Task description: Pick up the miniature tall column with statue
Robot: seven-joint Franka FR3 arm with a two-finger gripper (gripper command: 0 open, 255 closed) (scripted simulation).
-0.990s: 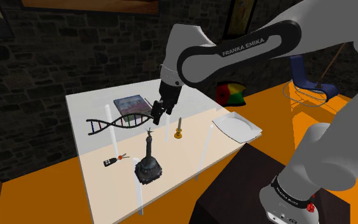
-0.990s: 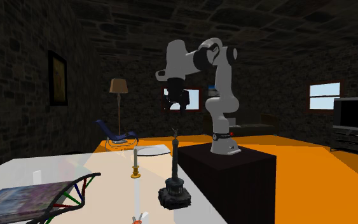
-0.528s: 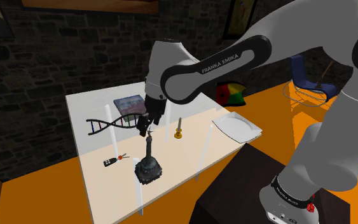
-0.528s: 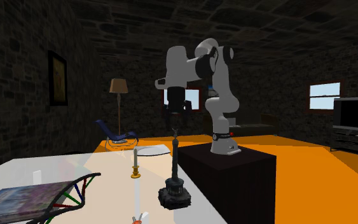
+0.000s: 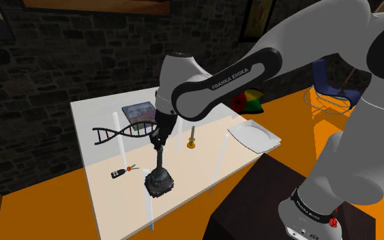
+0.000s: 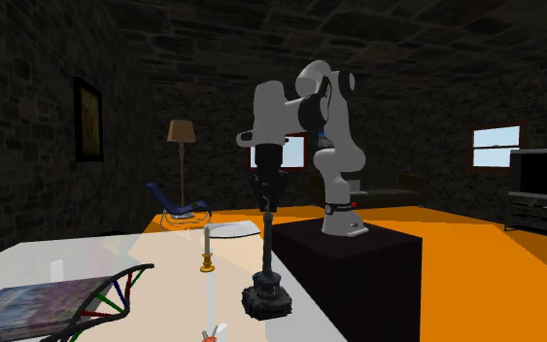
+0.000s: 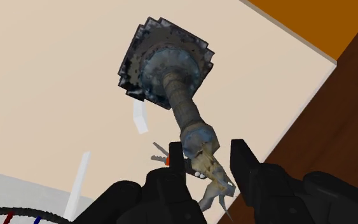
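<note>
- Column [image 5: 160, 163] is standing upright on its dark base on the tabletop [image 5: 101, 153], not yet lifted
- Jaws are hanging open around its statue top, gripping nothing; closing and lifting are remaining

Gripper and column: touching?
Cannot tell. Wrist view: open gripper straddles the column top; a gap shows at one finger, the other's edge meets its outline.
</note>
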